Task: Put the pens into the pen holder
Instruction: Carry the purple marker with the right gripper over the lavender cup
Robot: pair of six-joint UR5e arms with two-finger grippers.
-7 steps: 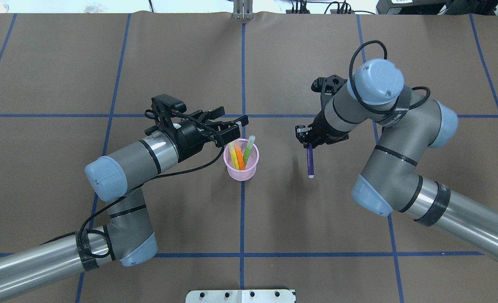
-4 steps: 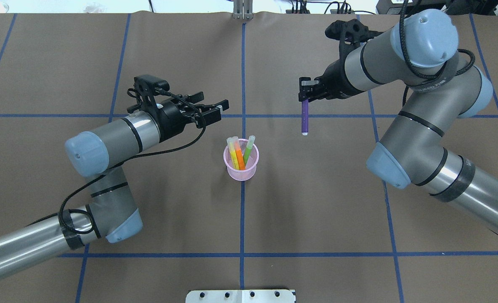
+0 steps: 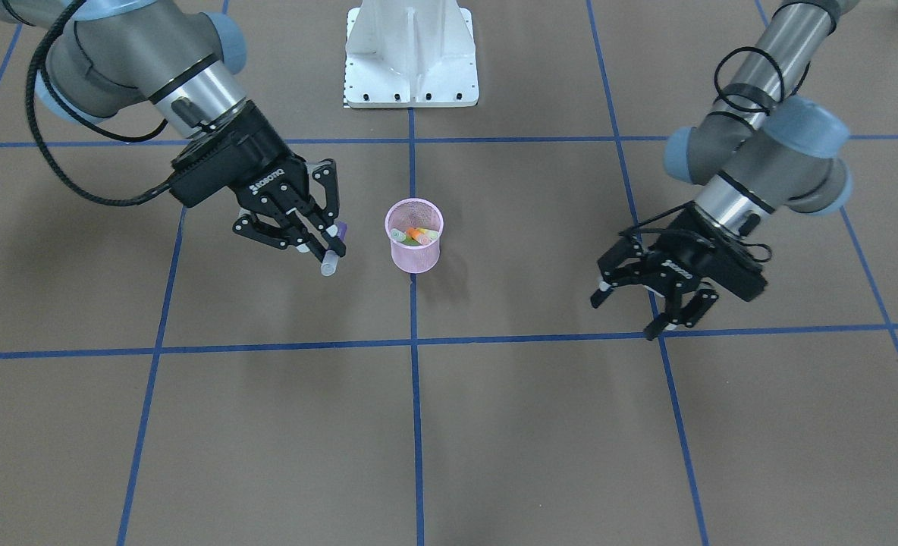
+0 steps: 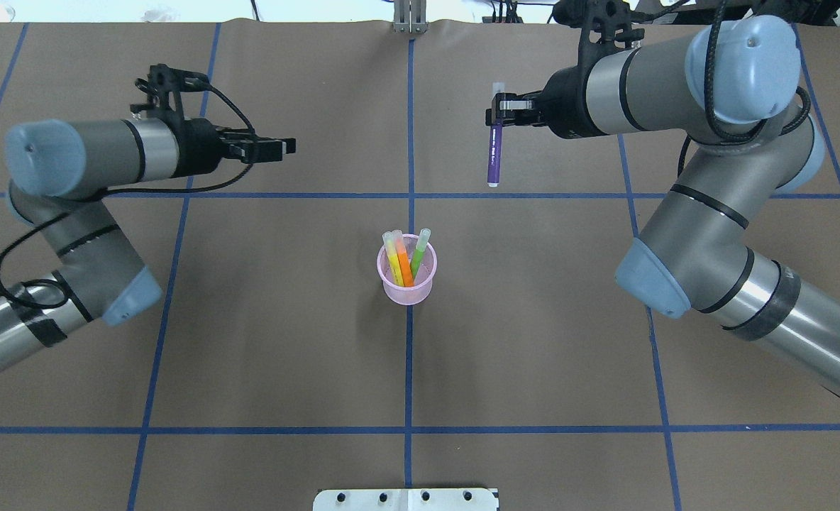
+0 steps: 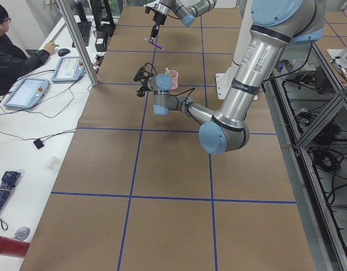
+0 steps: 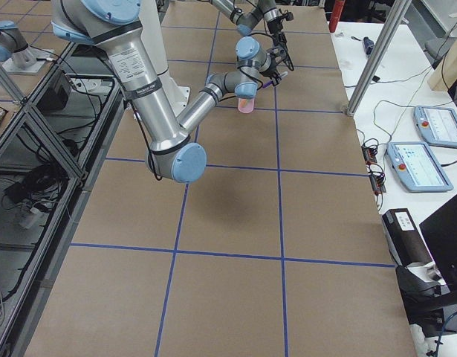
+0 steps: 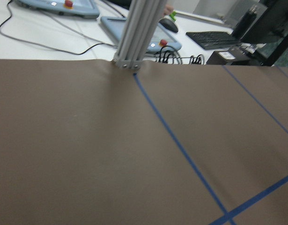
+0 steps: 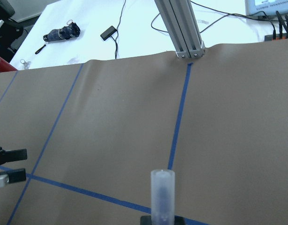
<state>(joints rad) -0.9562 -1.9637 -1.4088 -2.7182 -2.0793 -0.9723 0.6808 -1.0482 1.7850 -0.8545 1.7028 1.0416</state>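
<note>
A counter covered with brown paper and divided by blue tape lines fills the view. At its far edge stands an aluminium post, and at its near edge lies the white base plate of the robot. The pink mesh pen holder stands upright on the centre line, with wide brown paper on every side of it. Inside it lean a yellow pen, an orange pen and a green pen, pale caps upward. The right pincer is clenched on the purple pen, which hangs in the air beyond the holder, right of the centre line and nearer to the far edge. The left pincer is released, its fingers apart, well apart from the holder on the left side.
</note>
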